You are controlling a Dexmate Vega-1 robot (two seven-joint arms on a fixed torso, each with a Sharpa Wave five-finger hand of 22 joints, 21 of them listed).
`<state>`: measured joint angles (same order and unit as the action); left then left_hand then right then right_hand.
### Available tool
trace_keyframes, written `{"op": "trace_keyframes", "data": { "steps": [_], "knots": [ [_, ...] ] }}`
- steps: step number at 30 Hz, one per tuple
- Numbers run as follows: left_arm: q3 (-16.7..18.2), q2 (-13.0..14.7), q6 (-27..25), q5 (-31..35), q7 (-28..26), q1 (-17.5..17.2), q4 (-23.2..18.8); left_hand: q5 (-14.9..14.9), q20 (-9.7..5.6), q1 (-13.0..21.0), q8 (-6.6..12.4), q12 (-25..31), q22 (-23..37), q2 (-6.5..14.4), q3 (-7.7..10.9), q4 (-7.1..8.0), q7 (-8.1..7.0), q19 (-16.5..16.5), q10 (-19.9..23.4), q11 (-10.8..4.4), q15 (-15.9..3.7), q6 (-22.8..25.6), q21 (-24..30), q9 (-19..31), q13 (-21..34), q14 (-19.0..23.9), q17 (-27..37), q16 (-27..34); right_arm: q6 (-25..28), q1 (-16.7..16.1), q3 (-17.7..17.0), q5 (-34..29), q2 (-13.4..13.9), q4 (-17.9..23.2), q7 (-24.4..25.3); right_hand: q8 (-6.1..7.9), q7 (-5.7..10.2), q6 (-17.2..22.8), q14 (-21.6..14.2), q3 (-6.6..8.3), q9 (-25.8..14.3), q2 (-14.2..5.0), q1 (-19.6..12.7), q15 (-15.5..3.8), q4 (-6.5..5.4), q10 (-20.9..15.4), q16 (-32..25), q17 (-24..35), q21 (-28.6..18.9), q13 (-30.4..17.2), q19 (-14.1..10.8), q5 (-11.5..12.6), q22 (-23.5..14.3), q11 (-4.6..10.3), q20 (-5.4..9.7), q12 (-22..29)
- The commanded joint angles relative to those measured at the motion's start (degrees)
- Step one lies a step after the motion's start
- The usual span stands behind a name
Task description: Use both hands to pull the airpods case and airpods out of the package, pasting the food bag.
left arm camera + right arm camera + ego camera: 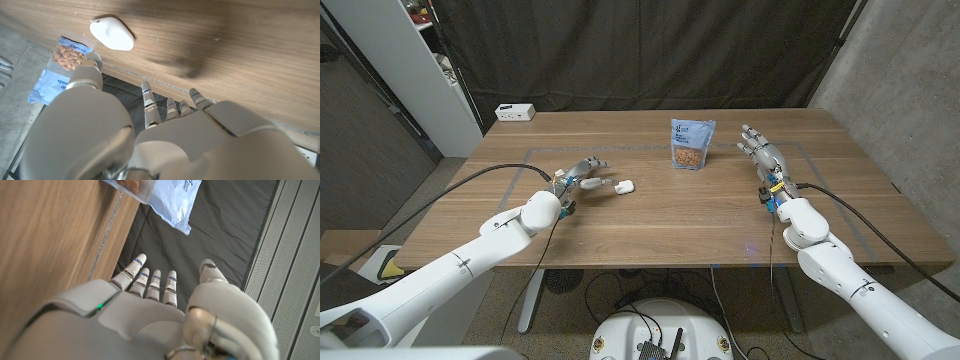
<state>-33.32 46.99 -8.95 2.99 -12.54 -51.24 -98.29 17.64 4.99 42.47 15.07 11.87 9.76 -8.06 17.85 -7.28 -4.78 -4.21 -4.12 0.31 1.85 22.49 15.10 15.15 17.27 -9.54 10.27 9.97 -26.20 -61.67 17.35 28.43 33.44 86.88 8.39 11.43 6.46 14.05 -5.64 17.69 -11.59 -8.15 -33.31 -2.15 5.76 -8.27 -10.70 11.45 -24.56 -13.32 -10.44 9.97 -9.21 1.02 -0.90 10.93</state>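
Item 1: food bag [692, 144], blue-white pouch with a window showing nuts; stands upright on the worktop [650, 225] toward its far edge, long axis vertical, printed face toward the robot. Chosen landmark.

Item 2: white airpods case [624, 186], lying free on the worktop nearer the robot than the bag and to its left; long axis runs roughly left-right. No package is discernible around it.

Item 3: left hand [582, 177], just left of the case, fingers spread toward it, holding nothing; probably staged for a grasp.

Item 4: right hand [763, 157], right of the bag, fingers extended, empty, likely waiting.

Item 5: white box [516, 113], far-left corner, well apart from the bag.
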Motion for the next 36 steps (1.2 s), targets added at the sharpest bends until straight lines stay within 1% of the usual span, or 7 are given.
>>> {"op": "trace_keyframes", "data": {
  "steps": [1,7,12,24,27,29,36],
  "knots": [
    [-2.7,-2.0,-0.3,4.7,1.1,2.1,1.4,0.6,0.30,0.2,0.37,0.5,0.1,-0.6,-0.36,0.04,0.05,-0.3,-0.4,0.00,-0.15,0.2,-0.3,0.4,0.1,-0.1,0.2,0.5,-2.5,-2.7,-1.4,0.0,-0.6,0.2,1.2,0.08,-0.23,0.2,0.3,-0.20,-0.2,-0.13,0.5,-3.64,0.02,-0.2,-0.5,0.1,0.2,-0.1,0.0,0.4,-0.2,-0.27,0.04,0.4],
    [-3.4,-1.9,-1.5,5.7,2.8,2.6,1.1,1.3,0.68,0.1,0.82,0.6,0.1,-0.8,-1.04,0.14,0.62,-0.3,-0.6,-0.02,-0.17,1.1,-0.7,0.7,0.1,-0.2,0.2,0.5,-3.5,-2.9,-1.6,0.0,-1.2,-0.3,1.2,0.12,-0.27,0.2,0.2,-0.19,-0.2,-0.30,0.5,-3.47,0.03,-0.3,-0.6,0.1,0.5,-0.1,0.1,0.4,-0.2,-0.30,-0.13,0.5],
    [-3.8,-1.9,-2.9,6.5,3.5,2.8,0.5,2.0,0.96,0.3,1.47,0.7,0.1,-0.8,-1.63,0.16,1.80,-0.2,-0.8,0.15,0.01,2.5,-1.1,1.1,0.0,-0.3,0.2,0.6,-4.1,-3.1,-1.9,0.0,-1.3,-0.6,1.0,0.16,-0.24,0.2,0.3,-0.20,-0.2,-0.42,0.5,-3.40,0.04,-0.4,-0.7,0.0,0.7,-0.1,0.1,0.4,-0.2,-0.34,-0.18,0.6],
    [-5.0,-1.7,-5.9,9.2,4.5,3.3,-0.2,3.4,1.20,2.4,2.68,1.0,0.1,0.6,-1.85,-0.12,2.13,0.5,-0.9,0.10,0.02,4.8,-1.7,2.1,-0.1,-0.4,0.1,0.7,-5.8,-4.3,-3.5,-0.7,-1.3,-0.5,2.2,0.26,-0.01,0.4,0.3,-0.32,-0.2,-0.58,0.8,-3.28,-0.07,-0.5,-0.8,0.0,1.1,-0.1,0.0,0.4,-0.2,-0.43,-0.28,0.7],
    [-5.5,-2.2,-7.0,10.2,3.9,3.3,-0.2,4.3,1.27,4.7,4.15,1.3,0.2,2.2,-1.69,-0.39,1.81,1.3,-0.6,-0.01,-0.33,7.7,-2.1,3.0,-0.3,0.0,0.1,0.8,-6.2,-4.6,-3.7,-0.7,-1.4,-0.5,2.1,0.29,0.07,0.4,0.2,-0.35,-0.2,-0.61,0.8,-3.28,-0.10,-0.6,-0.9,0.0,1.2,-0.1,-0.1,0.4,-0.3,-0.46,-0.30,0.8],
    [-6.0,-2.6,-7.6,11.4,3.1,3.5,0.0,4.5,1.13,5.8,5.10,1.7,0.2,3.0,-1.70,-0.42,0.88,1.8,0.1,-0.81,-0.77,9.7,-2.3,3.5,-0.4,0.4,0.0,0.9,-6.4,-4.8,-3.7,-0.5,-1.6,-0.5,2.1,0.30,0.06,0.4,0.3,-0.36,-0.2,-0.62,0.8,-3.31,-0.10,-0.7,-0.9,0.0,1.2,-0.1,-0.1,0.4,-0.3,-0.45,-0.31,0.8],
    [-6.6,-3.4,-8.0,12.4,2.3,3.7,0.7,4.6,0.97,7.2,6.45,2.1,0.2,4.1,-1.94,-0.36,0.62,2.6,0.8,-1.63,-1.31,12.5,-2.5,4.3,-0.6,1.3,0.0,1.1,-6.9,-5.5,-3.9,-0.5,-1.7,-0.2,1.9,0.31,-0.03,0.4,0.2,-0.42,-0.2,-0.69,1.0,-3.23,-0.16,-0.8,-1.0,0.0,1.4,-0.1,-0.1,0.4,-0.3,-0.51,-0.32,0.9]
  ]
}}
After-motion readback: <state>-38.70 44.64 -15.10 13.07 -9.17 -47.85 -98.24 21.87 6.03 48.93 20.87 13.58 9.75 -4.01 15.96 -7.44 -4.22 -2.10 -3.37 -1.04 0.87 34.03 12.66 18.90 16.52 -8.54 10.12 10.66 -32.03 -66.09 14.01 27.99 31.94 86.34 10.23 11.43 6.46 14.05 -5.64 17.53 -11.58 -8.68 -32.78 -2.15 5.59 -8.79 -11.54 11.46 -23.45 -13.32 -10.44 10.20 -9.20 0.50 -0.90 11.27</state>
